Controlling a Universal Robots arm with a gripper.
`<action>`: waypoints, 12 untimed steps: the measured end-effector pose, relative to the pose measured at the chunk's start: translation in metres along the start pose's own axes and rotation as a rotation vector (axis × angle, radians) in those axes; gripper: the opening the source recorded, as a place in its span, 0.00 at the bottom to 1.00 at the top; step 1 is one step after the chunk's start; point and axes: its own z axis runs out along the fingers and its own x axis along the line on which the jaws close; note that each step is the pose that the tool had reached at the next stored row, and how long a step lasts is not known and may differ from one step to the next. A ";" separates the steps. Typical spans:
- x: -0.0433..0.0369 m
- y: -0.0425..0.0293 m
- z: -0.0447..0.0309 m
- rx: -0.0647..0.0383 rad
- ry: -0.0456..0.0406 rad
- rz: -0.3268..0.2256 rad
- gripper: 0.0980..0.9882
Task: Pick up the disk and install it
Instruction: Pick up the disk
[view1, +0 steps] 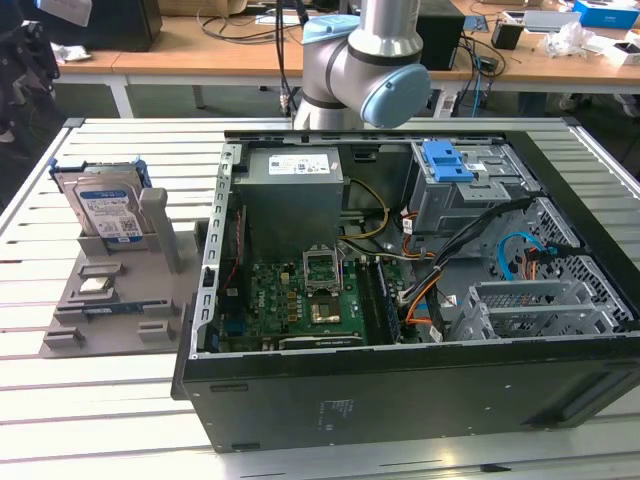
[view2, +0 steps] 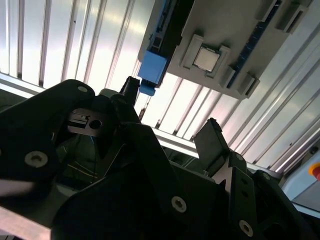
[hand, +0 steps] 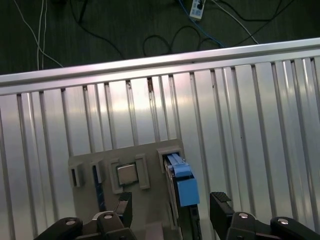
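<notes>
Empty claw (hand: 172, 206) spread above and left of the disk (hand: 182, 186), upright in grey holder (hand: 152, 200); likely rigid, weighty, shock-sensitive: pinch the flat metal faces

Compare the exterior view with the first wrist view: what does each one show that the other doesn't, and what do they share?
Exterior view: the arm and the open computer case with its motherboard. First wrist view: the open, empty end effector and cables on the floor. Both: the disk standing in the grey holder on the slatted table.
</notes>
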 end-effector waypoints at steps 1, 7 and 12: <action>0.0000 0.0000 0.0012 0.000 0.0000 0.000 0.70; -0.0016 -0.0032 0.0078 0.001 0.0053 0.000 0.70; -0.0026 -0.0050 0.0115 0.001 0.0117 -0.038 0.70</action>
